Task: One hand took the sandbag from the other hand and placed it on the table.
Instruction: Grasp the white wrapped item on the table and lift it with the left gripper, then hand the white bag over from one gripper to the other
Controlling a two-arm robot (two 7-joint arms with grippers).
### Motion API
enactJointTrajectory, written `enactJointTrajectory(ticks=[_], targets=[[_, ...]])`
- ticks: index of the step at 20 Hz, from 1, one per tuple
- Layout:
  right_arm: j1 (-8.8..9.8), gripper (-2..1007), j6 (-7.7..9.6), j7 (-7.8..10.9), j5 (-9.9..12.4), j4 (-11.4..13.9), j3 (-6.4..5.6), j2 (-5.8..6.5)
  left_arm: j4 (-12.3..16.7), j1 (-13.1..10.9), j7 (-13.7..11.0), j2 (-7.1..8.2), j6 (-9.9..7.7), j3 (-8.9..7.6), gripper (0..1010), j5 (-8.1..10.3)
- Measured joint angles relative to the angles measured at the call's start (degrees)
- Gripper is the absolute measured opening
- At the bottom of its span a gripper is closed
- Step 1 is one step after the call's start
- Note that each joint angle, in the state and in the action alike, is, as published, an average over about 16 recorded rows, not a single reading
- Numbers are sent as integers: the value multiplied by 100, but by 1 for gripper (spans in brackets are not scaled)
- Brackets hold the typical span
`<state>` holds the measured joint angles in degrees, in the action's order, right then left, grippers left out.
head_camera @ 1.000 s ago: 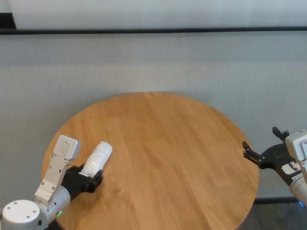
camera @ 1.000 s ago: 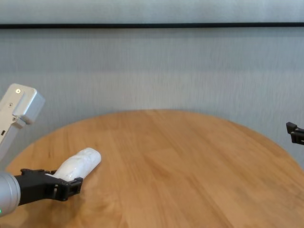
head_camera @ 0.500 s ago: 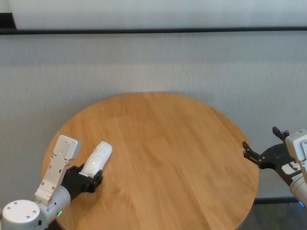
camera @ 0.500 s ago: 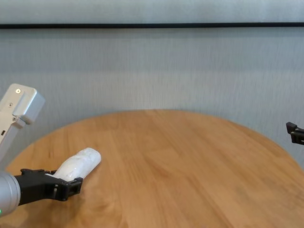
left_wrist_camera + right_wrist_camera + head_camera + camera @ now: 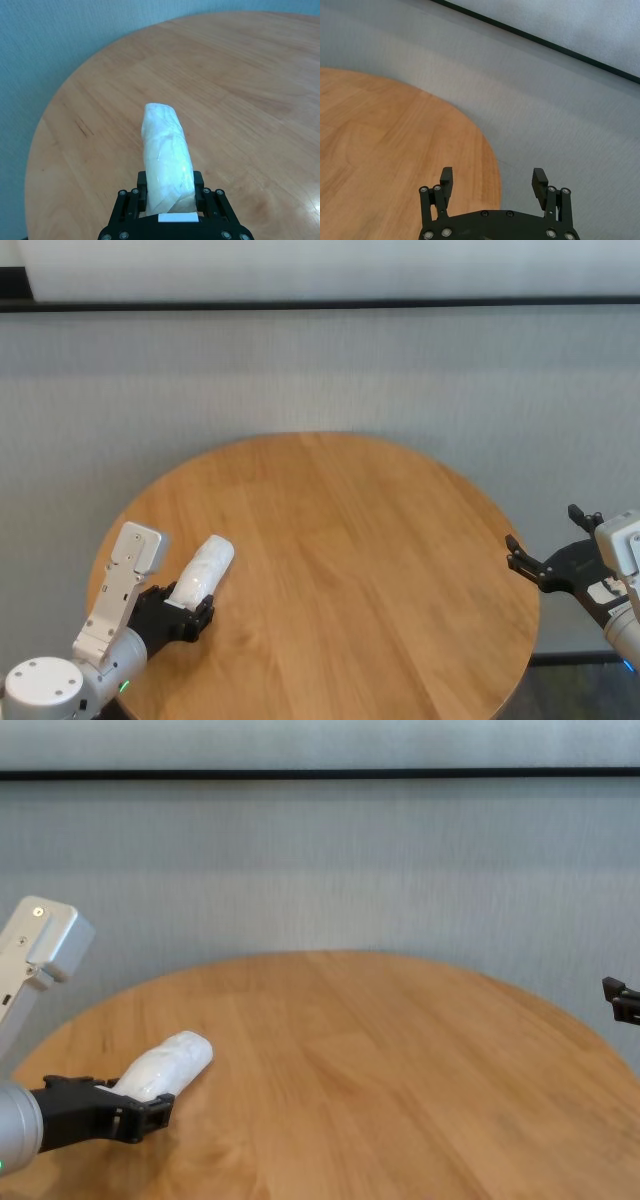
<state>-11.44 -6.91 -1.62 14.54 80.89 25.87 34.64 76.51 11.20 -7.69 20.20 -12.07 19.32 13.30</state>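
Observation:
The sandbag [image 5: 203, 567] is a white crinkly oblong pouch over the left part of the round wooden table [image 5: 350, 540]. My left gripper [image 5: 190, 611] is shut on its near end, and the rest of the bag points away from me, slanting upward. In the left wrist view the sandbag [image 5: 167, 155] stands out between the black fingers of the left gripper [image 5: 170, 182], above the planks [image 5: 250, 100]. The chest view shows the same grip on the sandbag [image 5: 165, 1066]. My right gripper [image 5: 543, 535] hangs open and empty just off the table's right edge. The right wrist view shows the right gripper [image 5: 493, 176] with its jaws apart.
A grey textured wall [image 5: 320, 370] with a dark rail runs behind the table. In the right wrist view the table's right rim [image 5: 492, 165] passes under the open fingers. Bare wood [image 5: 380, 1060] lies between the two arms.

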Motion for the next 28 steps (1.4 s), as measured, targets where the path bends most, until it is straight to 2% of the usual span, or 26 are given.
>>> enactJointTrajectory(ticks=[11,18,23,28], targets=[[0,1001,0,0,0,0,0,0,12,-11,-1,-1,3,-9,558,-7],[0,1001,0,0,0,0,0,0,162,-112,-96,8,35,-83,558,16],[0,1001,0,0,0,0,0,0,518,-294,-263,63,80,-206,558,97],[0,1001,0,0,0,0,0,0,1126,-582,-487,187,123,-376,558,210]])
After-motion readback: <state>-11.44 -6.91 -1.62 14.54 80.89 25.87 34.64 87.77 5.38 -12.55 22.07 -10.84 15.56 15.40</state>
